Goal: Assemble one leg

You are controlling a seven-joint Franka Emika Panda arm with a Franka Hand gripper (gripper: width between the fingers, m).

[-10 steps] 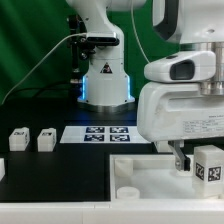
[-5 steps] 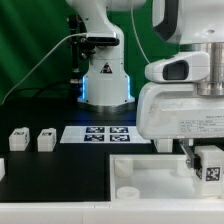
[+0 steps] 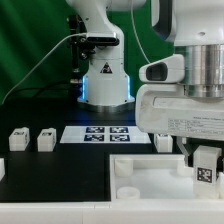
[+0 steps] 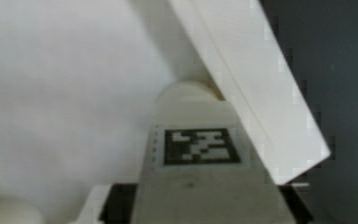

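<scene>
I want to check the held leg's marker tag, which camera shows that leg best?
The wrist view: the leg fills the frame, tag sharp. The exterior view shows the leg small at its right edge, under the gripper.

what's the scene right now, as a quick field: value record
gripper: gripper low over the board, at the exterior view's right
held part: leg with marker tag, between the fingers
board: large white board with a round corner socket
spare legs: two legs on the table at the exterior view's left, another behind the board
marker board: marker board flat on the table
wrist view: tagged leg against the board's edge
</scene>
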